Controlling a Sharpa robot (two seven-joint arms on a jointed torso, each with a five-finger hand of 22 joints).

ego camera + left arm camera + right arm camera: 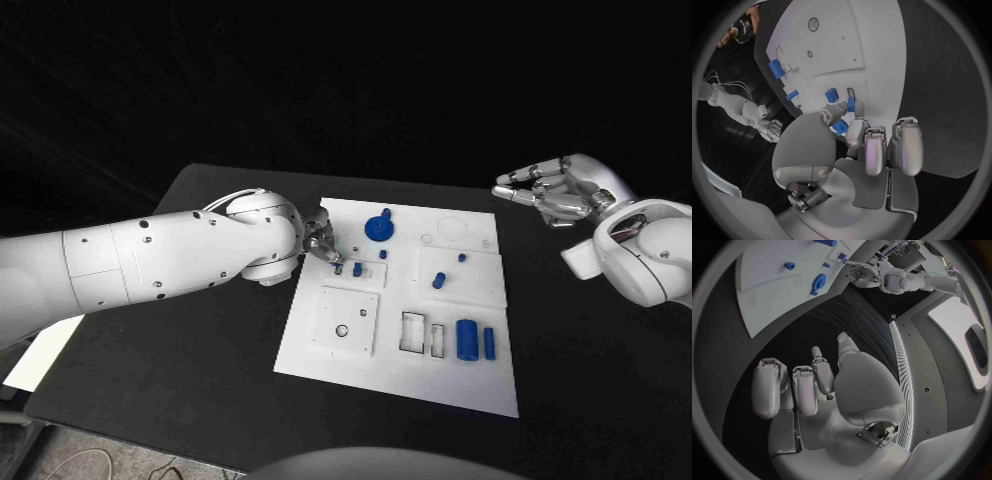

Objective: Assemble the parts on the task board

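Note:
The white task board [361, 370] lies mid-table. My left hand [320, 245] hovers at its left edge; thumb and a finger close round a small blue peg [339, 268] [851, 104] beside a narrow slot [849, 92]. A second small peg [358, 268] stands just to its right. A round blue gear-like part [379, 228] sits at the board's far side. Two short blue pieces [438, 281] [462, 257] stand in the right half. A large blue cylinder [467, 338] and a thinner one [490, 342] lie near the front. My right hand [555, 192] [817, 390] hangs off the board's far right corner, fingers curled, holding nothing.
A square plate with a round hole [346, 322] occupies the board's front left, with two rectangular recesses [414, 333] beside it. Black table [173, 380] surrounds the board. A white sheet [36, 365] lies past the table's left edge.

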